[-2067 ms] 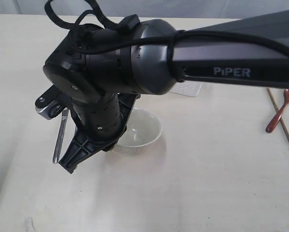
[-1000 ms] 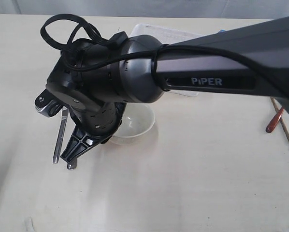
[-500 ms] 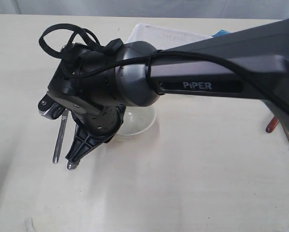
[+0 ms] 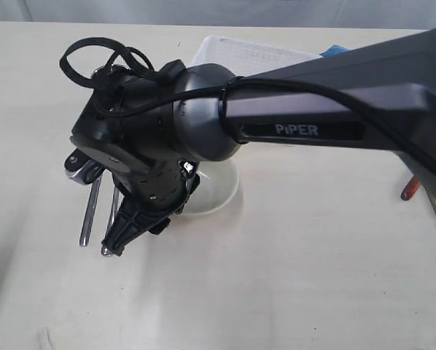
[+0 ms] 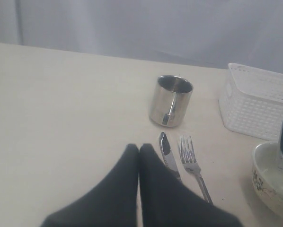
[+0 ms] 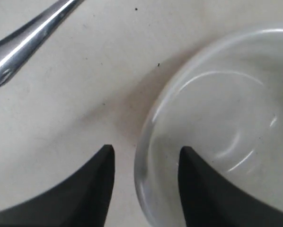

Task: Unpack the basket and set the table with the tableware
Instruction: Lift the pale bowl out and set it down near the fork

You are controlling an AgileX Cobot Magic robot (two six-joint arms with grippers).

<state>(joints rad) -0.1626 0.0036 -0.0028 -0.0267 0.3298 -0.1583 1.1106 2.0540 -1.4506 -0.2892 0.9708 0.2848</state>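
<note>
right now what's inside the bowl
Nothing shows inside the bowl, only bare glossy surface. The open right gripper straddles its rim, and one finger covers part of the inside; the rest is out of frame.

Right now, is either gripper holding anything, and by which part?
Nothing. The right gripper is open above the pale beige table; the left gripper is shut, empty.

Right arm (image 4: 393, 65): dark grey smooth casing; white "PiPER" lettering (image 4: 297, 129) is printed on the side.
Wrist housing (image 4: 167, 117): rounded, black-grey; small pale screws (image 4: 151, 195) are set in.
Black cable (image 4: 130, 58): looped, is routed along the link.
Left gripper (image 5: 139, 147), right gripper (image 6: 146, 150): matte black tapered fingers.
</note>
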